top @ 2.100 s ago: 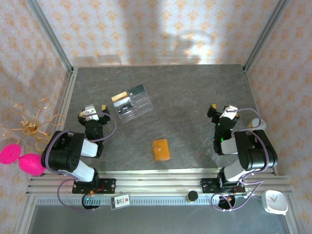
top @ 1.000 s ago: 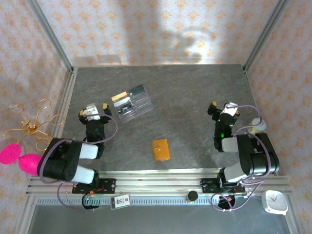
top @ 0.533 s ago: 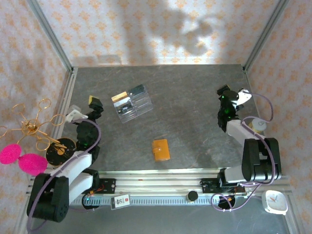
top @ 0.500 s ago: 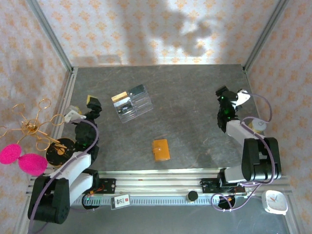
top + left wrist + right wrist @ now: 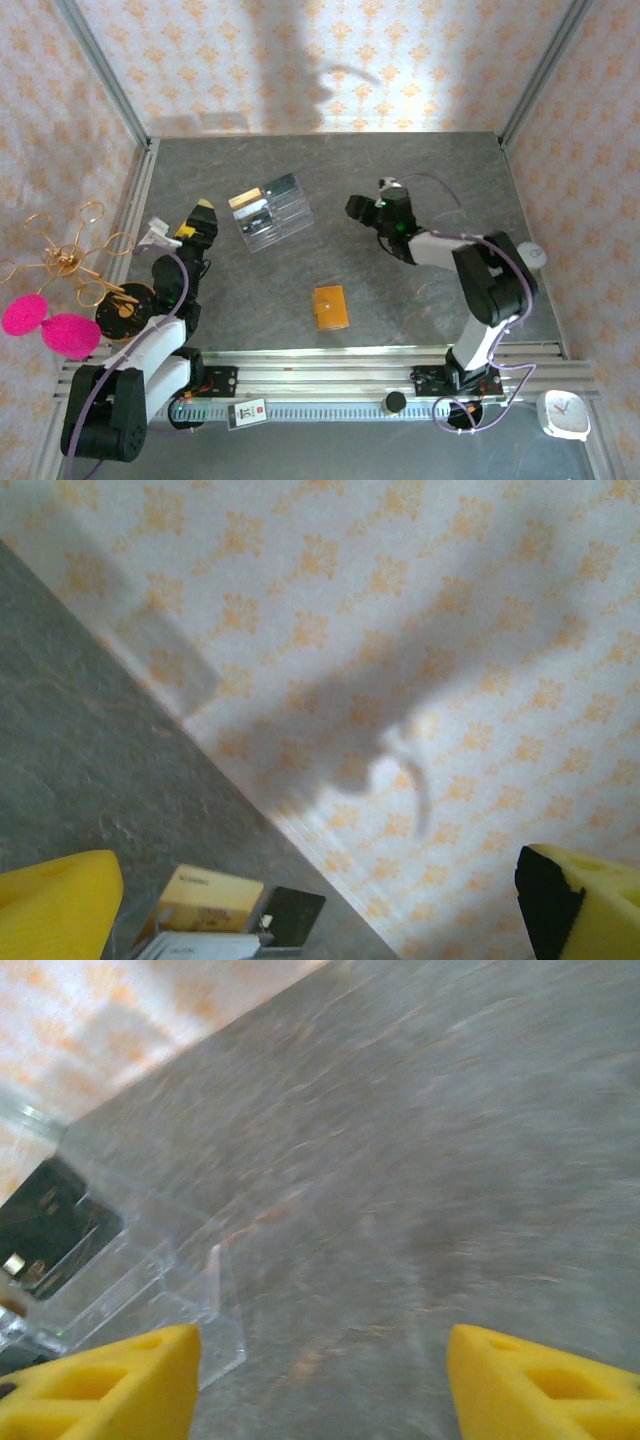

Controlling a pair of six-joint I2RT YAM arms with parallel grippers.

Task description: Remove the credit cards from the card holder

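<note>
Moving in from the right of the clear card holder, which lies left of centre on the surface (image 5: 420, 300), the right end effector (image 5: 360, 210) is parted and empty. The left end effector (image 5: 182, 218) gapes, empty. Approach stage; next, descend onto the holder.

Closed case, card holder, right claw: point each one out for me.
closed case (image 5: 330, 307): top external view, middle of its tan upper face.
card holder: top external view, centre of its acrylic tiers.
right claw (image 5: 320, 1360): right wrist view, midway between its two yellow fingertips.
</note>
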